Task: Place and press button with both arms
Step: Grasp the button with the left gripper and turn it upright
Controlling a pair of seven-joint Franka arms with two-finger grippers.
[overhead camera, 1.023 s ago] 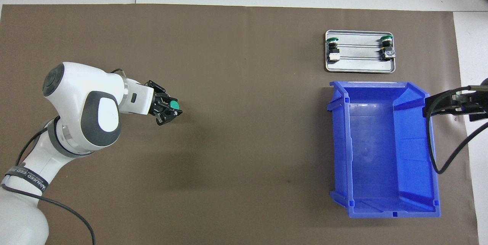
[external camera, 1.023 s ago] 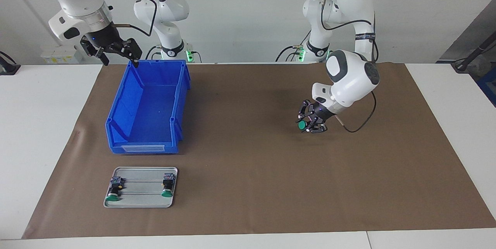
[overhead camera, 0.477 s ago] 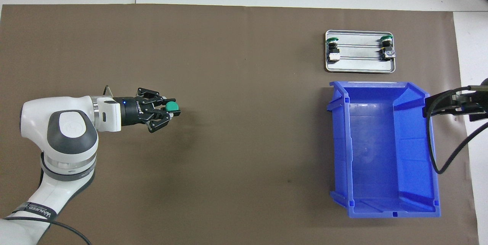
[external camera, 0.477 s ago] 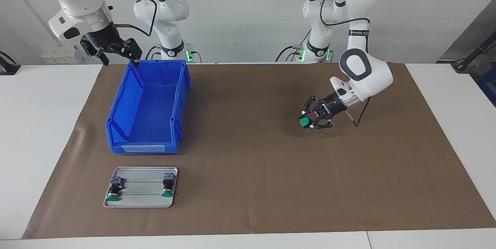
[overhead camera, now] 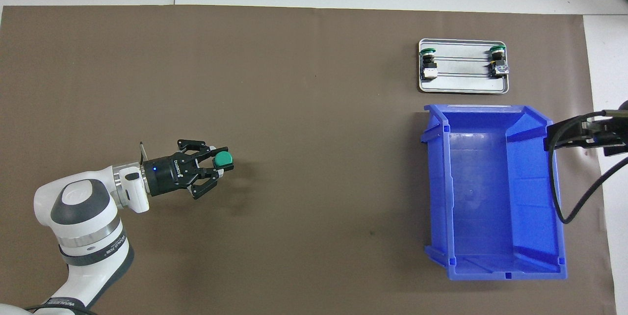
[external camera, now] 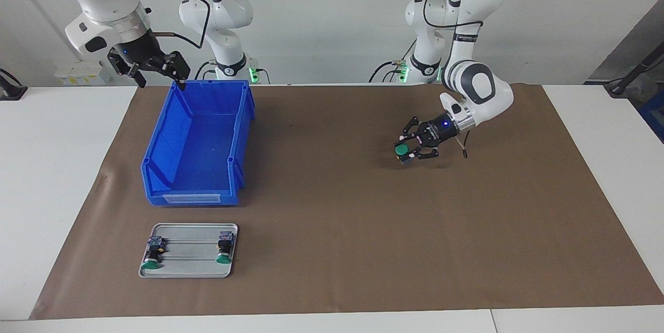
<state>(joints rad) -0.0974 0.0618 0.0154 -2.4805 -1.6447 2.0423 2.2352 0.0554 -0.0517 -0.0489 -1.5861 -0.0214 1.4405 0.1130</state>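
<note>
My left gripper is shut on a button with a round green cap, low over the brown mat toward the left arm's end. The button does not touch the mat. The overhead view shows the gripper lying nearly level with the green cap at its tip. Two more buttons lie on a metal tray. My right gripper is open and empty, and waits high above the blue bin, toward the tray end.
An empty blue bin stands toward the right arm's end of the mat, and shows in the overhead view too. The metal tray lies just farther from the robots than the bin. A brown mat covers the table.
My left arm has folded and turned its wrist, bringing the held button slightly higher and a little toward the robots. My right arm has not moved.
</note>
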